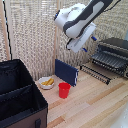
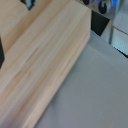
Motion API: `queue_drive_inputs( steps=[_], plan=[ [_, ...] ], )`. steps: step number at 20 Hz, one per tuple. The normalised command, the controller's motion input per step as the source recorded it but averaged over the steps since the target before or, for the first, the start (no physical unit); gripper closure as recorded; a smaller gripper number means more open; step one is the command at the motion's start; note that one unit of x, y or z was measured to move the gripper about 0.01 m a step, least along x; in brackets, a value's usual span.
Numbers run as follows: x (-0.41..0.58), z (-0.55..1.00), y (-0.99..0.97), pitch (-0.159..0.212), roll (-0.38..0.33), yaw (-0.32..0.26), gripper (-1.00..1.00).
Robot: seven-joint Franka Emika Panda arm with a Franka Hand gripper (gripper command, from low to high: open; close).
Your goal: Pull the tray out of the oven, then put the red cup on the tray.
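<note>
Exterior and wrist views of a single-arm workspace on a pale wooden table (image 1: 95, 102). A large black fabric bin (image 1: 20, 95) filled the near corner at the exterior view's left. The oven (image 1: 112, 55), a black boxy countertop unit with silvery trim, sat at the exterior view's right with its front open; the tray (image 1: 97, 71), a dark slatted rack nearly as wide as the oven, projected low from that front toward the table. It looked stiff, thin and fairly light, best gripped at the middle of its exposed front edge and drawn straight out. An upright dark-blue panel (image 1: 66, 71) stood between the oven and a white bowl (image 1: 46, 82) of yellow food. The red cup (image 1: 64, 90), small, plain, tapered and handleless, stood upright on the table just in front of the panel, well apart from the tray; it appeared light, rigid and possibly slick, suited to a grasp across its rim. The gripper (image 1: 80, 44) hung high above the panel, holding nothing; its fingers were wide apart.
</note>
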Motion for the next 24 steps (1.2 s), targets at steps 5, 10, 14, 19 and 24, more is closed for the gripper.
queue_drive_inputs(
  steps=[5, 10, 14, 19, 24],
  plan=[
    [0.265, 0.00, 0.38, -0.117, 0.355, -0.092, -1.00],
    [0.061, 0.00, 0.39, -0.111, 0.353, -0.123, -1.00],
    [0.000, 0.05, 0.43, -0.084, 0.333, -0.118, -1.00],
    [-0.129, 0.15, 0.46, -0.070, 0.308, -0.102, -1.00],
    [-0.309, 0.14, 0.38, -0.041, 0.237, -0.061, -1.00]
  ],
)
